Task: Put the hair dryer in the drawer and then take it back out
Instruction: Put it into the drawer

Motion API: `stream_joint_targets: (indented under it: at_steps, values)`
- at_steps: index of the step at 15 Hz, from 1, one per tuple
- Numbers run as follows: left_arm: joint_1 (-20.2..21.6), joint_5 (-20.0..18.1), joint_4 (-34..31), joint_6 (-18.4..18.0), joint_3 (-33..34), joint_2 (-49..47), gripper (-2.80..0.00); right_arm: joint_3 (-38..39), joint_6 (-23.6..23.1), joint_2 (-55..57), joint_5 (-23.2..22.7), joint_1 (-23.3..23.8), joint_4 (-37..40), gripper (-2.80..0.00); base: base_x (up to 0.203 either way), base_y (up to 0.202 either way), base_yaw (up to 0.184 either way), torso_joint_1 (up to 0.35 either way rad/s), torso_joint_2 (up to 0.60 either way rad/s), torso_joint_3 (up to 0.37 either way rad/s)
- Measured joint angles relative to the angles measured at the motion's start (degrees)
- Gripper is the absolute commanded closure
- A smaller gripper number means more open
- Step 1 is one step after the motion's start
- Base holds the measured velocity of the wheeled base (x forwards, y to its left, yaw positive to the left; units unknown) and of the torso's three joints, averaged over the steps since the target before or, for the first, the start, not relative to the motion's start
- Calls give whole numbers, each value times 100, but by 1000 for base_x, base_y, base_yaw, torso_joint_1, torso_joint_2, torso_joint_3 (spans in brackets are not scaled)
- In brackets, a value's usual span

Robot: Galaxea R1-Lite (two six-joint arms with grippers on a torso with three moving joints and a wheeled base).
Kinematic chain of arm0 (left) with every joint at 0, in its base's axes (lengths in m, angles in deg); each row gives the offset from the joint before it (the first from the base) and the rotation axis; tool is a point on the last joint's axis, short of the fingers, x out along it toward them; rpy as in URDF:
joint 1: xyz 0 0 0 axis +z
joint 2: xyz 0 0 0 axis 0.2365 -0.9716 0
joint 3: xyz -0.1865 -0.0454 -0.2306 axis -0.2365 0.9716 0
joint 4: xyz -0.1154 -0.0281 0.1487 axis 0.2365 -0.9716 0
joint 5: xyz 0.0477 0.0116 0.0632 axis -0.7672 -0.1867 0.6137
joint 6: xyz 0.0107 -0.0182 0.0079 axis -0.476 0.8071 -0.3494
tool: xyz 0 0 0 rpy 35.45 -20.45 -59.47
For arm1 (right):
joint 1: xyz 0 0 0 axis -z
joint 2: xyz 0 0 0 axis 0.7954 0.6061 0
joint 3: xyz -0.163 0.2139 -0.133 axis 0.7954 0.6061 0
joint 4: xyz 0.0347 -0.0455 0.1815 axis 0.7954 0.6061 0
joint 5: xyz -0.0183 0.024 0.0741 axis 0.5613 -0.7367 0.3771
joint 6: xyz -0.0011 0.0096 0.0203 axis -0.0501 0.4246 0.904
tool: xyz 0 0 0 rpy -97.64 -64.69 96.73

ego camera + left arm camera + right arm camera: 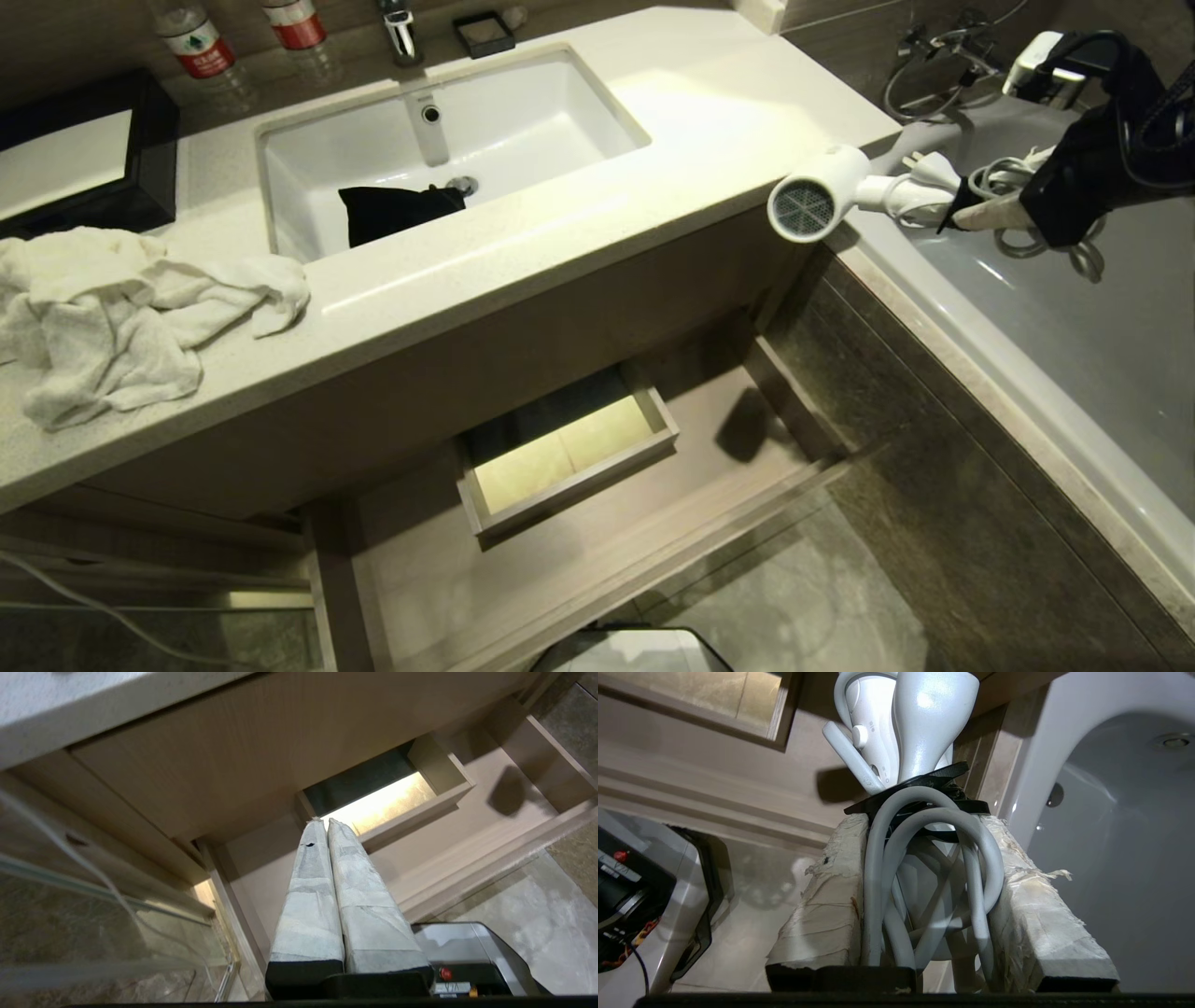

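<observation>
Bathroom vanity, drawer open below – right pincer clamps hair dryer beside bathtub

bottle labels: two water bottles behind the sink have red-and-white labels, print too small to read
hair dryer switch: tiny marks beside the slider on the hair dryer, can't make them out
robot base sticker: small label under the red button on the robot base, characters only partly legible
readable text: basically none
</observation>
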Motion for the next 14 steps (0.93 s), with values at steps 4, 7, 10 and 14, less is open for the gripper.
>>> stream_joint_targets:
  at_steps: [4, 7, 10, 14]
  values:
    - [0, -2, 1, -2, 0, 0, 0, 262, 5, -114, 7, 0, 6, 0, 0, 0, 0, -210, -86, -297]
    - [0, 0, 0, 0, 0, 0, 0, 354, 10, -178, 7, 0, 8, 0, 0, 0, 0, -175, -115, -291]
    - [0, 0, 0, 0, 0, 0, 0, 450, 2, -218, 7, 1, 13, 0, 0, 0, 0, -51, -39, -88]
    - [0, 0, 0, 0, 0, 0, 0, 731, 2, -295, 16, -12, 57, 0, 0, 0, 0, -1, -1, -7]
